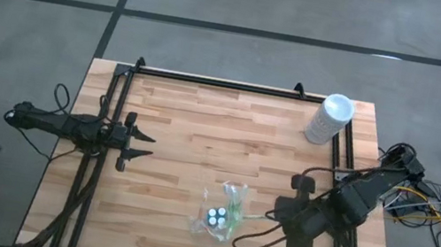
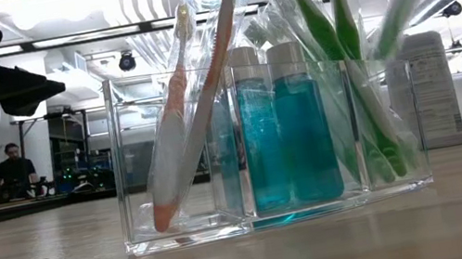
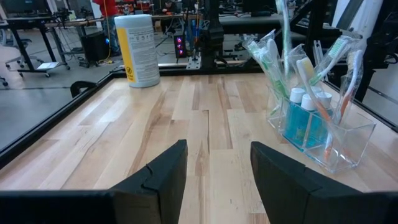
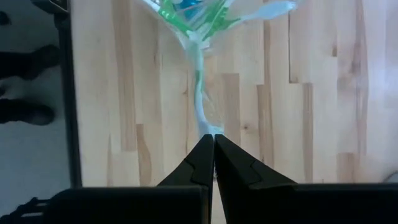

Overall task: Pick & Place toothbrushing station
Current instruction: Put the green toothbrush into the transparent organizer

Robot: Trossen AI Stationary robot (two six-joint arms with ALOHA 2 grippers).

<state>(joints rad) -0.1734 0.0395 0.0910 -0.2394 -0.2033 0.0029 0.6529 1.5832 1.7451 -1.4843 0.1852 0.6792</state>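
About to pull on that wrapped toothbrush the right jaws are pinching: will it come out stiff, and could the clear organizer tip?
The wrapped toothbrush probably stays stiff, though its film wrap looks slippery. The clear organizer, crowded with tall brushes, may tilt or slide, though its bottles probably steady it.

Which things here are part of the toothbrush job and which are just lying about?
Part of the job:
- clear organizer
- orange toothbrush
- green toothbrushes
- blue bottles
- wrapped toothbrush, pinched in the shut right claw
- left claw, open and empty

Lying about:
- white canister
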